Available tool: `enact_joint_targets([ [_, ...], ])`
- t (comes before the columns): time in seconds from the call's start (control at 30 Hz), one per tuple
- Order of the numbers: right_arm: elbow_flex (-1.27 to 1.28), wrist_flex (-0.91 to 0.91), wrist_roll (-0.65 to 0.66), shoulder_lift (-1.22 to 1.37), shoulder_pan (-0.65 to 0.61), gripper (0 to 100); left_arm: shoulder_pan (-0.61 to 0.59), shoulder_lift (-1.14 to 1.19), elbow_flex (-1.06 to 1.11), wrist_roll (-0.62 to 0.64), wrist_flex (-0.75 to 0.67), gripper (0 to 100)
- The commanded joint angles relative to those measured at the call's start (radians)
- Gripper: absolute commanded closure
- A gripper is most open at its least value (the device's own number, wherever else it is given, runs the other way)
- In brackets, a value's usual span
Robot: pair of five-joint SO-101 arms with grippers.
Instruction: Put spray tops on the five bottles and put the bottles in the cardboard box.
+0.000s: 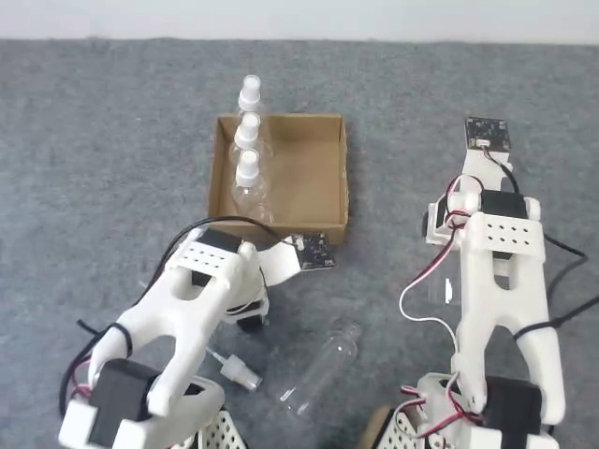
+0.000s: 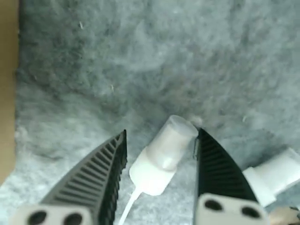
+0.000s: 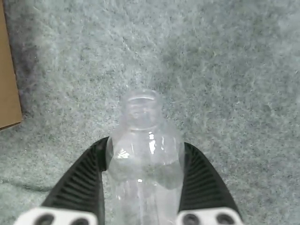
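Between left gripper (image 2: 161, 132) jaws, spread wide: spray top (image 2: 161, 157) lying on carpet (image 2: 140, 56), close against one jaw. Just outside: second spray top (image 2: 272, 173). Between right gripper (image 3: 144, 144) jaws: uncapped bottle (image 3: 143, 136), clamped. Beyond both: cardboard box (image 1: 342, 178) holding three capped bottles (image 1: 248, 168).

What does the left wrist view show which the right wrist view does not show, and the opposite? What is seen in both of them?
Left wrist view: a spray top between the fingers of the open left gripper, and a second spray top beside one finger.
Right wrist view: a bottle with no top on, clamped from both sides by the right gripper.
Both: the grey carpet and an edge of the cardboard box.
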Motion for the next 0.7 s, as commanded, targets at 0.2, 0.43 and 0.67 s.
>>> enact_joint_targets([
  [0.2,-0.015,-0.015,-0.008,-0.053,0.005,99.1,0.008,-0.002,-0.039,0.015,-0.018,82],
  [0.43,-0.015,-0.013,-0.008,-0.053,0.005,99.1,0.017,-0.002,-0.013,0.018,-0.055,84],
  [0.67,-0.015,-0.012,-0.008,-0.053,0.005,99.1,0.066,-0.002,-0.007,0.069,-0.054,92],
])
